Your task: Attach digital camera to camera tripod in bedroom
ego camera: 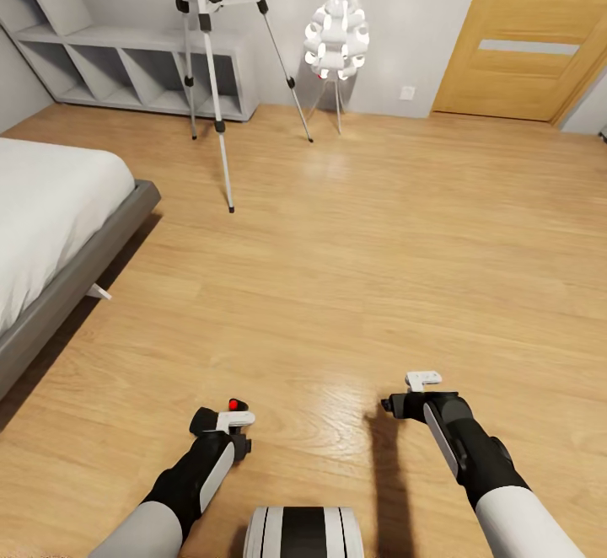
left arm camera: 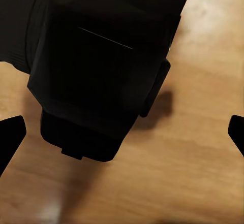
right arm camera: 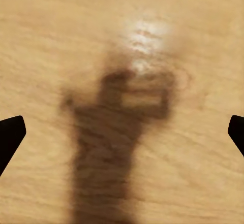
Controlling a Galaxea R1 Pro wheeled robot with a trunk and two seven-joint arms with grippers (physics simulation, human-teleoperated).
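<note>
While my left gripper (ego camera: 229,413) is open around the camera (left arm camera: 101,71) and my right gripper (ego camera: 419,389) spreads apart, the tripod (ego camera: 211,52) stands far left beside a lamp (ego camera: 337,40).

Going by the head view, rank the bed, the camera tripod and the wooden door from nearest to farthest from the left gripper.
From the left gripper:
1. Bed, alongside on the left.
2. Camera tripod, ahead by the grey shelves.
3. Wooden door, far wall, ahead on the right.

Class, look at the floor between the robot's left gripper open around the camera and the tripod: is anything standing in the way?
Nothing visible does. Bare wooden floor runs from the left gripper, which is open around the camera, to the tripod. The bed lies off to the left, and the floor lamp stands to the tripod's right.
</note>
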